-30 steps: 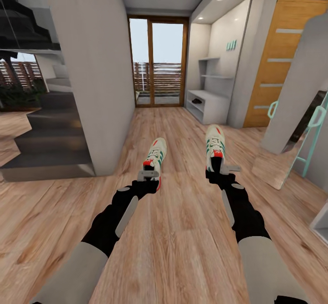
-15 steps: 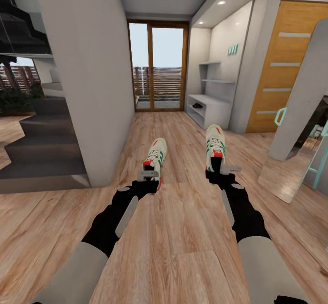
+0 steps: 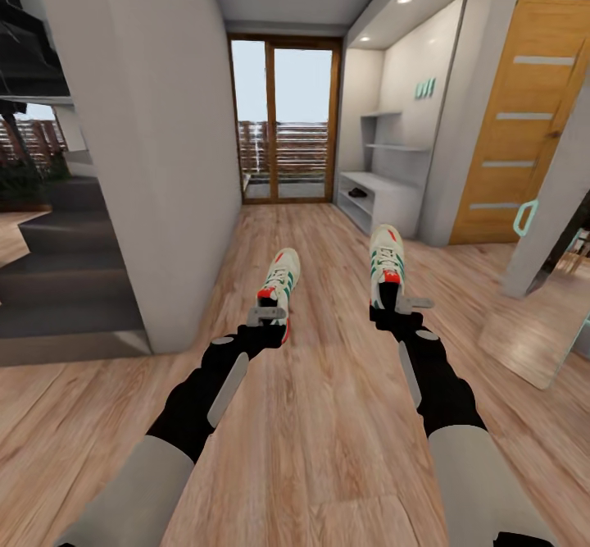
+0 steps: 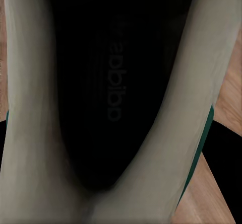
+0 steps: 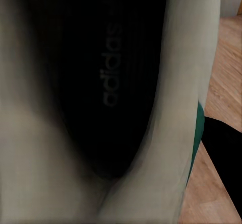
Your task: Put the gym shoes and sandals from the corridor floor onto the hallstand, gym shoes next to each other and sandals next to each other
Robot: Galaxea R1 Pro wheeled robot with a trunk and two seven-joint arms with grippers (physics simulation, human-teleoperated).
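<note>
The corridor floor (image 3: 328, 416) runs ahead to the light-grey hallstand (image 3: 385, 194) at the far right wall, a dark item in its cubby. Held above the planks are 2 gym shoes — the left gripper (image 3: 269, 317) clasps one (image 3: 279, 278), the right gripper (image 3: 399, 303) the other (image 3: 387, 262). Up close, each dark insole reads "adidas" (image 5: 112, 65) — mirrored in the left wrist view (image 4: 115, 68).

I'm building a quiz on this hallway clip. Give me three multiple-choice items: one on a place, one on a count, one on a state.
1. Where does the light-grey hallstand stand?
A. ahead, on the right
B. beside the stairs
C. behind the robot

2. How many gym shoes are held?
A. none
B. one
C. two

3. What is the left pincer doing?
A. hanging open
B. gripping a shoe's heel
C. resting on the floor

Answers: 1 A, it sits in the right-hand alcove. 2 C, left gym shoe and right gym shoe, one per pincer, including the right pincer. 3 B, the red heel sits in it.
</note>
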